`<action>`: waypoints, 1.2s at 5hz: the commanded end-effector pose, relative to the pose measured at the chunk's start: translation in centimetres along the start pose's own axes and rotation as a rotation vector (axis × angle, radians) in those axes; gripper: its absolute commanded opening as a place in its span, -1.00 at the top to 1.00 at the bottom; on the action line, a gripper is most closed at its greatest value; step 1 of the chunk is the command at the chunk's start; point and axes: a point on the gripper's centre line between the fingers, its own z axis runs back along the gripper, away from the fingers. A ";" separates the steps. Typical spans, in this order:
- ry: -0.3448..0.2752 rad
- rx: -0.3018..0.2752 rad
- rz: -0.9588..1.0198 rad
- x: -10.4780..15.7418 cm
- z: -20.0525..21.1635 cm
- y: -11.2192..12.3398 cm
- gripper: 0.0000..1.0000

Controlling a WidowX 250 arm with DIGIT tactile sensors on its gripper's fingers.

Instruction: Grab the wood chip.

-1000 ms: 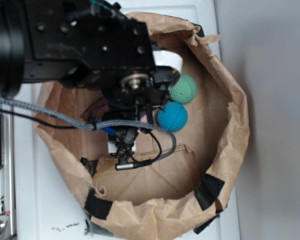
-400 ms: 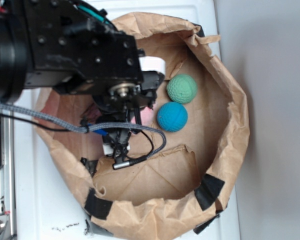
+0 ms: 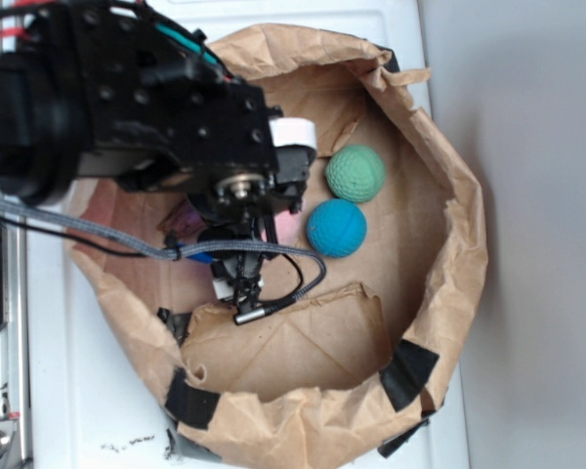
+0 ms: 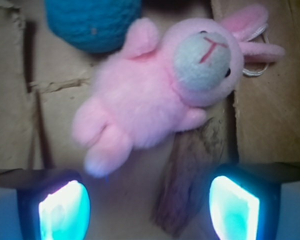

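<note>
In the wrist view the wood chip (image 4: 192,185) is lying flat on the brown paper (image 4: 270,110) lining the bag, its upper end tucked under the pink plush bunny (image 4: 160,95) and touching it. The chip's long axis is running roughly up and down the wrist view, tilting slightly, so it is pointing along the gap between the fingers rather than across it. The gripper (image 4: 149,207) is hanging above with its 2 fingers (image 4: 235,207) standing wide apart and holding nothing. The chip is sitting off-centre, close to the right-hand finger, with its lower end reaching between them. A clean grasp probably calls for shifting toward that side before descending, while staying clear of the bunny. The blue ball (image 3: 336,228) is resting well apart.
</note>
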 end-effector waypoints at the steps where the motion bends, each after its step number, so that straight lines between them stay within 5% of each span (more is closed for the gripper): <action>1: -0.046 0.051 -0.023 0.4 -3.1 0.4 -1.00; 4: -0.008 0.008 -0.033 2.3 -2.0 2.5 -1.00; 5: -0.008 0.001 -0.021 2.8 -2.2 2.5 1.00; 6: -0.026 -0.008 -0.036 2.9 -1.9 2.3 1.00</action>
